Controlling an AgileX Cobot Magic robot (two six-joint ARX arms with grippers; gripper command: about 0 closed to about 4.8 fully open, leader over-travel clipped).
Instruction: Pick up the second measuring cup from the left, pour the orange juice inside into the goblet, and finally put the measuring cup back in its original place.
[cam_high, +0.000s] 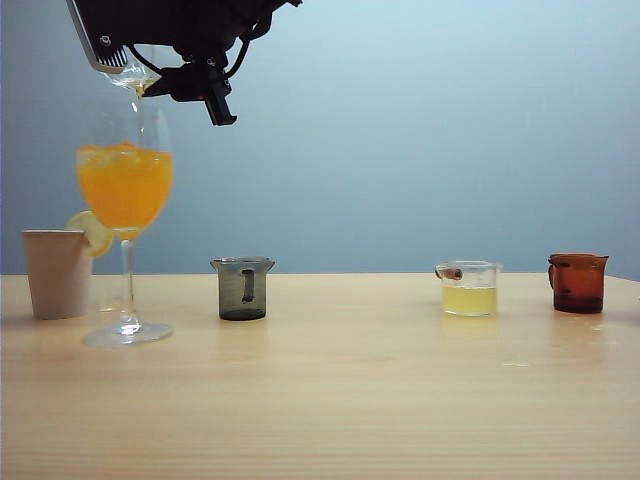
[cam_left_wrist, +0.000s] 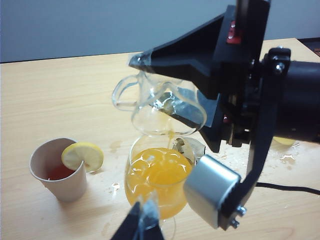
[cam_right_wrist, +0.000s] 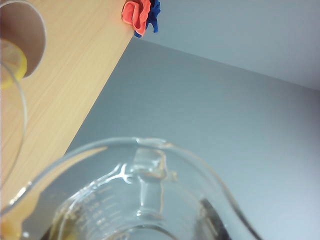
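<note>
Overhead, your right gripper (cam_left_wrist: 172, 107) held the second measuring cup (cam_left_wrist: 160, 102) tipped above the goblet (cam_high: 124, 190), its black fingers (cam_left_wrist: 190, 117) pinching the clear cup by the wall. You had the cup tilted with its spout low, just over the goblet's rim, and a thin thread of orange juice (cam_left_wrist: 157, 172) ran from it into the bowl. Almost nothing orange remained in the cup; the right wrist view showed its flared rim (cam_right_wrist: 135, 150) and clear handle with only a trace at the base.

The goblet stood upright on the desk (cam_high: 350, 400) at the left of the exterior view, its bowl more than half full of juice. Just beside it stood a beige paper cup (cam_high: 57, 272) with a lemon slice (cam_left_wrist: 82, 156) on its rim.

Your left gripper (cam_left_wrist: 142, 225) hung near the goblet's bowl; only its dark finger tips showed at the frame's edge, and you could not tell whether they were spread or pressed together.

Along the desk stood a smoky grey cup (cam_high: 242, 288), a clear cup of pale yellow liquid (cam_high: 469, 289) and an amber cup (cam_high: 577, 282), well apart from one another
</note>
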